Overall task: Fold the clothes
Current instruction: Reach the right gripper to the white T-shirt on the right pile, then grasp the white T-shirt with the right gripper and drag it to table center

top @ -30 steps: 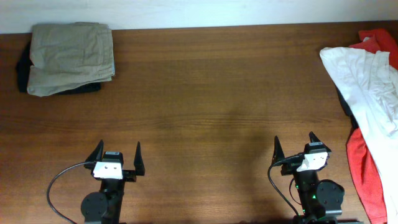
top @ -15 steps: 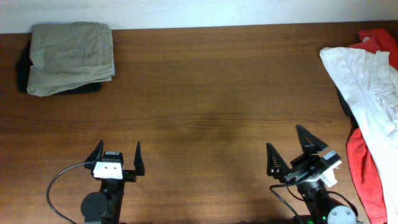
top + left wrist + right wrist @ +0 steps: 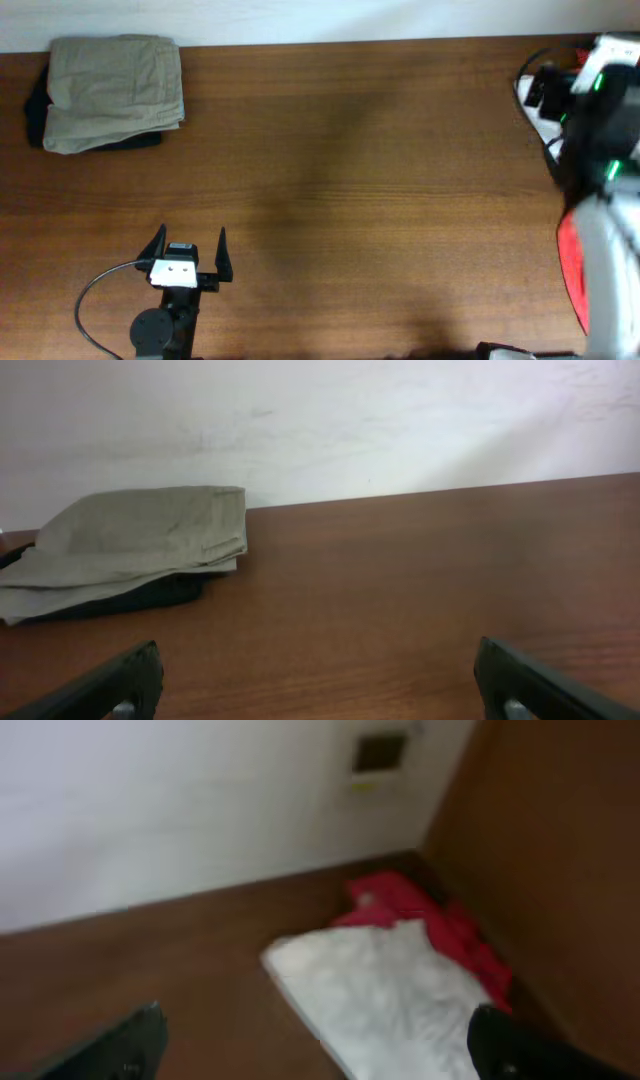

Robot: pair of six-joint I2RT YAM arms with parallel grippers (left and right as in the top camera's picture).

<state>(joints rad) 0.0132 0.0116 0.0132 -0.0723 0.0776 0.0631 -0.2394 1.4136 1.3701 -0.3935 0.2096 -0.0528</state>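
A white garment lies crumpled on the table at the far right, with a red garment behind and under it. My right gripper is open and empty, held above the near edge of the white garment. In the overhead view my right arm is blurred and covers most of that pile; a strip of the red garment shows. My left gripper is open and empty near the front edge, left of centre.
A folded khaki garment lies on a dark garment at the table's back left. A white wall runs along the far edge. A brown panel stands to the right of the pile.
My right arm has swung from the front edge up and right, over the white and red pile. The left arm has not moved.
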